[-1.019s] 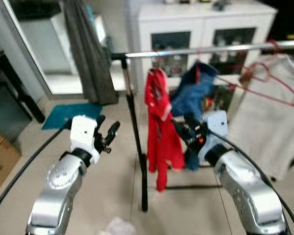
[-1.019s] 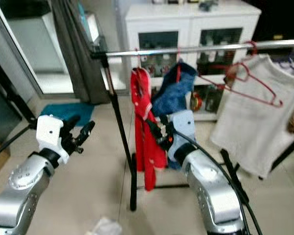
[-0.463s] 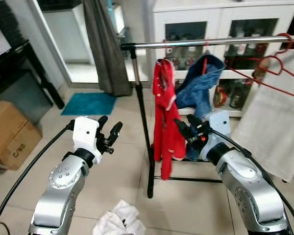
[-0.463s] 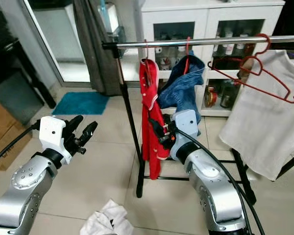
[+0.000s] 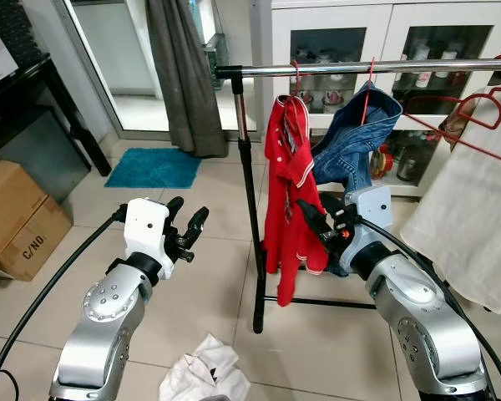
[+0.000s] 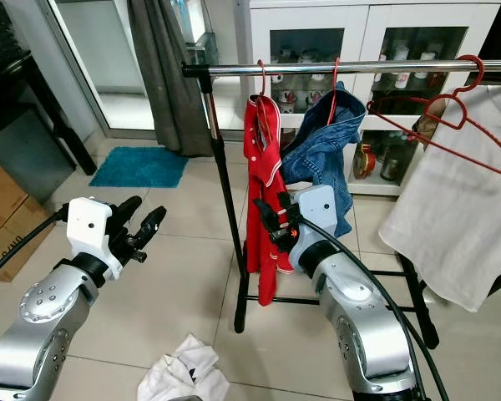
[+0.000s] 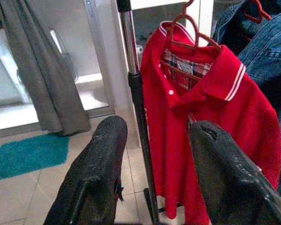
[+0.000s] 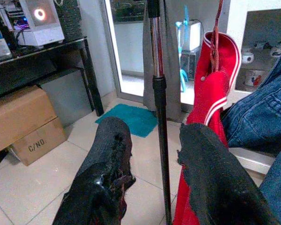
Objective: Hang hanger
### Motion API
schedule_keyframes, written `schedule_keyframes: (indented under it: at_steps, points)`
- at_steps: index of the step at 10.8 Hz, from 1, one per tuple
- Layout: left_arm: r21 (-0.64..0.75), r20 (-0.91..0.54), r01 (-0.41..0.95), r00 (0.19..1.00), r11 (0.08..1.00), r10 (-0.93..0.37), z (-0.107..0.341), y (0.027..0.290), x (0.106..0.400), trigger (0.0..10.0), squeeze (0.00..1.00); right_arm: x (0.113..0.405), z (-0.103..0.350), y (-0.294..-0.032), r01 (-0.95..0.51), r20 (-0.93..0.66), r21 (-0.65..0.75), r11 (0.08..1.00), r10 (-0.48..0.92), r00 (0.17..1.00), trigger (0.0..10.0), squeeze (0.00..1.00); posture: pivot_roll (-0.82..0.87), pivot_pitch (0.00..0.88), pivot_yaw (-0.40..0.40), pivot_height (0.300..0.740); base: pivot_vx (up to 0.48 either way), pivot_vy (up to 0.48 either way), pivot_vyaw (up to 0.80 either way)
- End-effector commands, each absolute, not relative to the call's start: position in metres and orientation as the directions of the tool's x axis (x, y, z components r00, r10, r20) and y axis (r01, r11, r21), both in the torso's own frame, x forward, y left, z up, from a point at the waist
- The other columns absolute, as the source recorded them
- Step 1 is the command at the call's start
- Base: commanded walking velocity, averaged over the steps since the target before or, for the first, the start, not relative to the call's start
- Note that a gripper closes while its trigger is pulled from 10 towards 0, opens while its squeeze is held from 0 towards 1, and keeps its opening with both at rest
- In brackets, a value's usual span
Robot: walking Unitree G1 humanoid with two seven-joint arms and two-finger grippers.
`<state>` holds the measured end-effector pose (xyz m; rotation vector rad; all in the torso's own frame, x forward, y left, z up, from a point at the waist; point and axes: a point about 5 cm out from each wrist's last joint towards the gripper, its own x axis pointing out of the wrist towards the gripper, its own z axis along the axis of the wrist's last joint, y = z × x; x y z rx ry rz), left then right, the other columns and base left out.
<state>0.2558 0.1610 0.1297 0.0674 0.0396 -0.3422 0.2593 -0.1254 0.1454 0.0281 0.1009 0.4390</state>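
A metal clothes rail (image 5: pixel 359 68) runs across the back right on a black upright pole (image 5: pixel 250 209). On it hang a red polo shirt (image 5: pixel 288 192) on a red hanger (image 7: pixel 192 28), a blue denim jacket (image 5: pixel 351 150) on another red hanger, and an empty red hanger (image 5: pixel 472 113) in front of a white garment (image 5: pixel 476 209). My left gripper (image 5: pixel 188 215) is raised left of the pole, open and empty. My right gripper (image 5: pixel 316 214) is open and empty just in front of the red shirt's lower part.
A crumpled white cloth (image 5: pixel 204 376) lies on the tiled floor near my feet. Cardboard boxes (image 5: pixel 17 225) and a black table (image 5: pixel 33 100) stand at the left. A teal mat (image 5: pixel 154 167), a grey curtain (image 5: pixel 184 75) and a white glass-door cabinet (image 5: pixel 359 33) lie behind.
The camera has moved and steadied, so the rack sits sharper and further right and the floor cloth and boxes came into view. Both arms keep the same pose, grippers open.
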Motion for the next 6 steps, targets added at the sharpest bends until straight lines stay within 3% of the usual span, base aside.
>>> schedule_keyframes:
  at_steps: [1, 2, 6]
  points:
    - [0.087, -0.041, 0.329, 0.944, 0.940, -0.326, 0.133, 0.162, 0.258, 10.0, 0.00, 0.262, 0.147, -0.126, -0.414, -0.082, 0.049, 0.909, 0.417, 0.905, 10.0, 0.00, 0.02, 0.000, 0.114, 0.740, 0.000, -0.480, 0.00]
    - [0.079, -0.049, 0.329, 0.944, 0.941, -0.326, 0.131, 0.163, 0.258, 10.0, 0.00, 0.262, 0.146, -0.126, -0.410, -0.084, 0.048, 0.911, 0.413, 0.907, 10.0, 0.00, 0.02, 0.000, 0.118, 0.740, 0.000, -0.480, 0.00]
    - [0.040, -0.065, 0.324, 0.945, 0.945, -0.321, 0.127, 0.160, 0.259, 10.0, 0.00, 0.269, 0.146, -0.138, -0.317, -0.097, 0.033, 0.948, 0.319, 0.943, 10.0, 0.00, 0.02, 0.000, 0.107, 0.740, 0.000, 0.000, 0.00]
